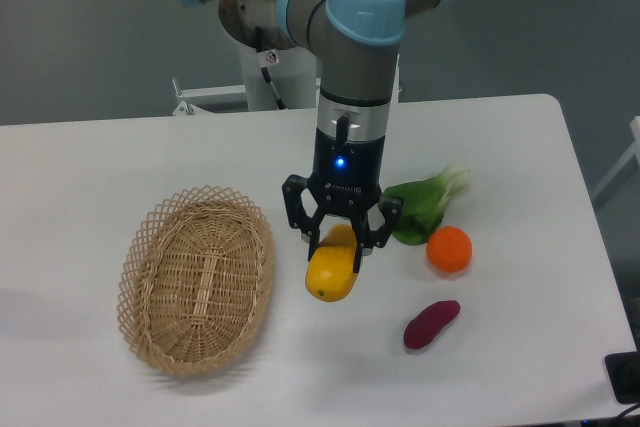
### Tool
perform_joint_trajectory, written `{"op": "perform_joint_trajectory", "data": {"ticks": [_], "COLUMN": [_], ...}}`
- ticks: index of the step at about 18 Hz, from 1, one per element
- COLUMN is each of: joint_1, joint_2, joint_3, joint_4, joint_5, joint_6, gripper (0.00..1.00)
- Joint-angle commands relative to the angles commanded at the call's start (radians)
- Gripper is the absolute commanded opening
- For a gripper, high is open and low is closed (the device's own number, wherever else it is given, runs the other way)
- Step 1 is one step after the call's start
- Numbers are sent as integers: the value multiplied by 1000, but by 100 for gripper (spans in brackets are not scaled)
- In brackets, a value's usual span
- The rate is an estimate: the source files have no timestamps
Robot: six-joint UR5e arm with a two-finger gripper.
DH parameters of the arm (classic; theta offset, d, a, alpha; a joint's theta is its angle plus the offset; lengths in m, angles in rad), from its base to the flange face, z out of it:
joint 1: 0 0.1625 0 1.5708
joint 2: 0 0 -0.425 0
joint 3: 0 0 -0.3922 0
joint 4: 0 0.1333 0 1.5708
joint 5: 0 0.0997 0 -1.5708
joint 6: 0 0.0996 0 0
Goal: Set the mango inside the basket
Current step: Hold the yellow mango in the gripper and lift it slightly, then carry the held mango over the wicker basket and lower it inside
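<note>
Fingers (338, 243) closed on the mango's (333, 269) upper end. Mango hangs just right of the basket (197, 278), apart from it. Orange (449, 248), purple sweet potato (431, 324) and leafy green (427, 206) lie on the worktop (520, 147) to the right.

The basket (197, 282) is rough woven wicker, the mango (333, 272) smooth and glossy, the surface (120, 162) matt white.
</note>
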Motion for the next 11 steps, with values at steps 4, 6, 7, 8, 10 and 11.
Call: {"op": "perform_joint_trajectory", "data": {"ticks": [4, 6, 7, 8, 10, 11], "joint_1": [-2, -2, 0, -2, -2, -2], "joint_2": [-15, -14, -11, -11, -12, -15], "joint_3": [15, 8, 9, 14, 20, 24], "joint_4": [2, 3, 2, 2, 2, 0], "joint_5": [2, 2, 0, 0, 0, 2], "joint_6": [-3, 2, 2, -3, -9, -9], "gripper": [49, 49, 49, 49, 49, 49]}}
